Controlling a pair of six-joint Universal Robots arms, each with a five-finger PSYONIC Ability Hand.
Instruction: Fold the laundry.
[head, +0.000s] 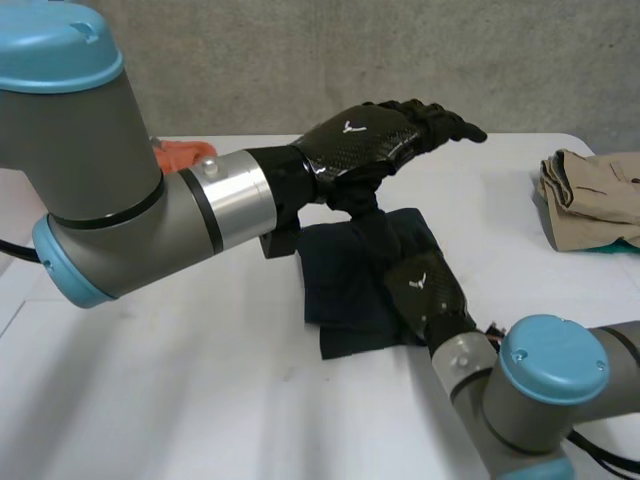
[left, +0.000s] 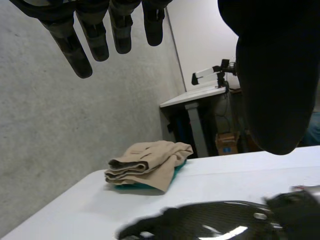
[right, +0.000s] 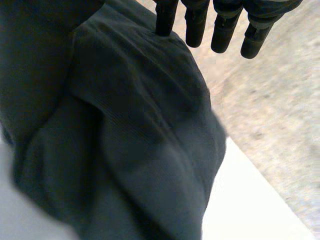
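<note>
Left arm (head: 120, 210) reaches across the front of the white table (head: 200, 400) and blocks part of an orange item (head: 180, 152) behind it. Left hand (head: 365, 140) hangs above the dark cloth (head: 345, 300), fingers (left: 75, 50) straight and spread, grasping nothing. Right hand (head: 425, 285) lies on the cloth's near right part, directly under the left hand. Its fingers (right: 222, 30) are straight, with one tip touching the fabric, not clenched. The cloth sits mid-table as a roughly square folded pad of ribbed knit, bunched into soft ridges under the right palm. Well apart at the table's right edge is a tan pile (head: 590, 195), neatly folded in flat layers on a teal piece (left: 177, 172). Grey concrete wall (head: 300, 60) behind.
</note>
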